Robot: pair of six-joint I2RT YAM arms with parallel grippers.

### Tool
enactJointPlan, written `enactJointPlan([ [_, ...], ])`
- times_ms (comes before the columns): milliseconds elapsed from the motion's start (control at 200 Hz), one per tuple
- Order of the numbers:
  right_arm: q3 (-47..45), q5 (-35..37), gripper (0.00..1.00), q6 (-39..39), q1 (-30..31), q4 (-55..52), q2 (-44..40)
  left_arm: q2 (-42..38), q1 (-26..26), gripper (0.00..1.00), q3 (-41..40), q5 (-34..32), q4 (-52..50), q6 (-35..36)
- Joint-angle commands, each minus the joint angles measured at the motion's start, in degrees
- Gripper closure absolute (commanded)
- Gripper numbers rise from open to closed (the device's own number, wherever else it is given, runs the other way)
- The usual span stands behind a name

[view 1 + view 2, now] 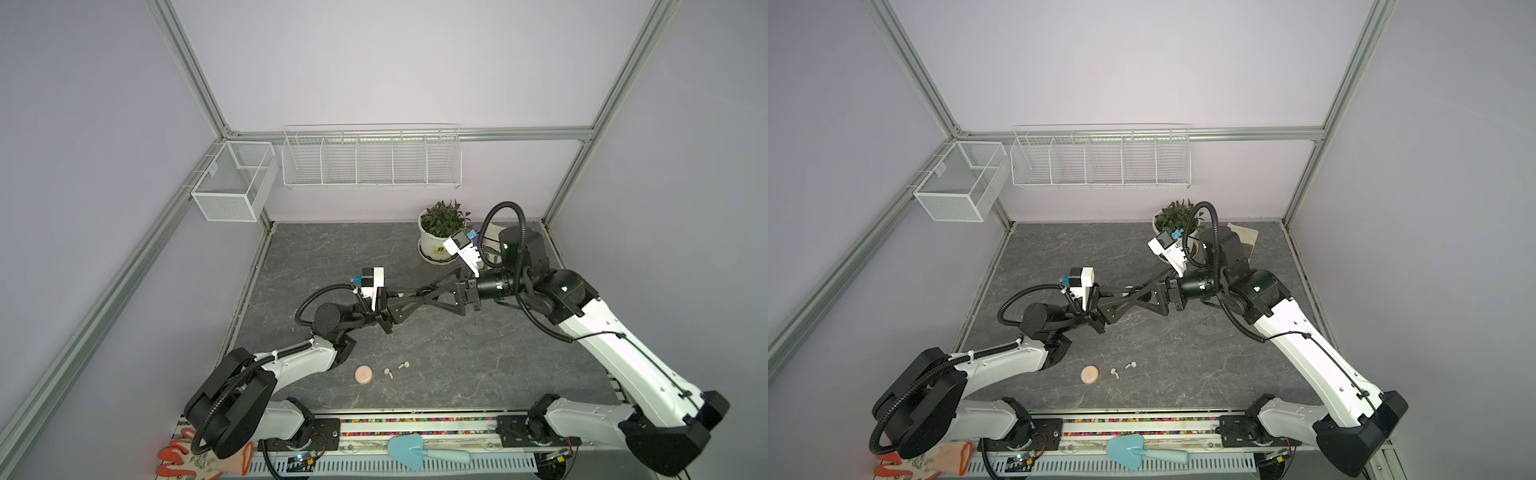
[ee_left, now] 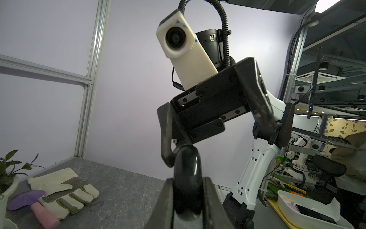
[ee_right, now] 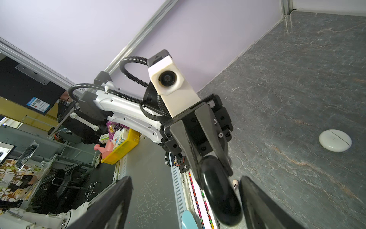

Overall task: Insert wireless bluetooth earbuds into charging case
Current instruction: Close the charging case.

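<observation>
Both arms meet above the middle of the table. My left gripper (image 2: pixel 188 200) is shut on a glossy black round charging case (image 2: pixel 188 174), held on edge between its fingers. My right gripper (image 3: pixel 184 206) stands open, its jaws wide on either side of that black case (image 3: pixel 217 190) and not touching it. In both top views the fingertips of the left gripper (image 1: pixel 417 297) and right gripper (image 1: pixel 430 291) overlap and hide the case. Two pale pink earbuds (image 1: pixel 387 372) (image 1: pixel 403 365) lie on the table near the front, beside a shut pink round case (image 1: pixel 364 374). A shut white round case (image 3: pixel 335 140) lies on the table.
A potted plant (image 1: pixel 442 232) stands at the back right. A work glove (image 2: pixel 63 190) and a purple trowel (image 2: pixel 25 198) lie near it. One wire basket hangs on the back wall and one on the left wall. A blue trowel (image 1: pixel 409 451) and an orange glove (image 1: pixel 183 457) lie at the front rail.
</observation>
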Motion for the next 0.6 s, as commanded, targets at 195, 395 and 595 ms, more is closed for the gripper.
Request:
enactJointPlan([
  [195, -2.55, 4.97, 0.19, -0.94, -0.07, -2.08, -3.08, 0.5, 1.29, 1.0, -2.16, -4.31, 1.64, -1.92],
  [395, -16.91, 28.21, 0.15, -1.34, 0.21, 6.56, -7.98, 6.24, 8.07, 1.0, -7.77, -16.68, 1.58, -9.61],
  [595, -18.71, 30.75, 0.18, -2.53, 0.78, 11.9, 3.43, 18.84, 15.24, 1.0, -6.41, -17.15, 1.58, -17.16],
])
